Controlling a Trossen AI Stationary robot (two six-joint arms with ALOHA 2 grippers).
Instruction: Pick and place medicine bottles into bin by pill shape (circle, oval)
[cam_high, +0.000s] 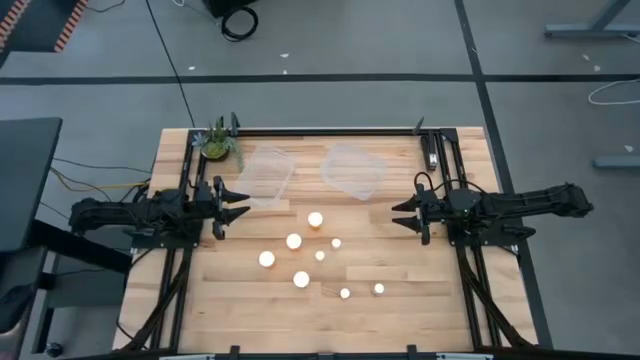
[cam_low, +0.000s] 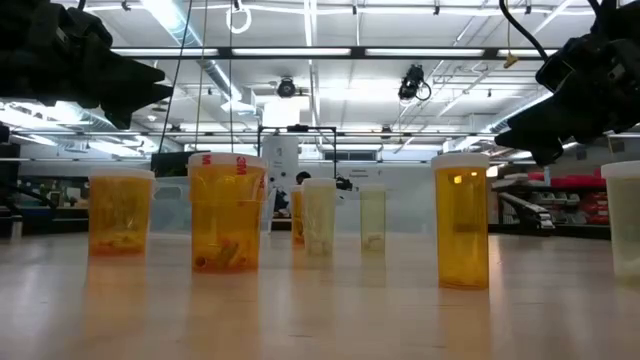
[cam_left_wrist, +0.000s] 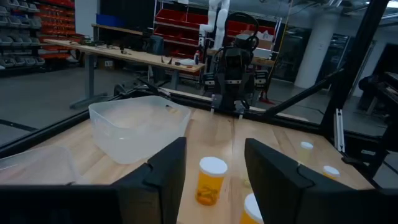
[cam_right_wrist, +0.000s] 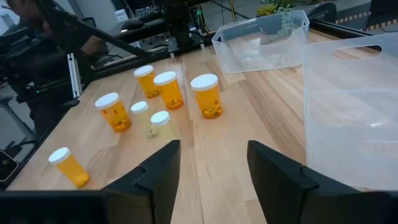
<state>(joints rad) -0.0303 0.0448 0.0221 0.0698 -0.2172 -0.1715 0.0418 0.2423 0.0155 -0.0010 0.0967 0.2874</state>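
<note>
Bottles (cam_right_wrist: 168, 89) all upright on my table (cam_high: 400, 310), amber or pale with white caps.
Some fat, some skinny; my left gripper (cam_high: 232, 203) and right gripper (cam_high: 403, 213) both hang spread, holding nothing.

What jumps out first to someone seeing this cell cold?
The cluster of medicine bottles, amber and pale with white caps, standing mid-table between the two arms. Behind them, toward the far edge, sit two clear plastic bins, both empty, with a small green plant at the far left corner. The left gripper and right gripper hang open at either side, holding nothing.
</note>
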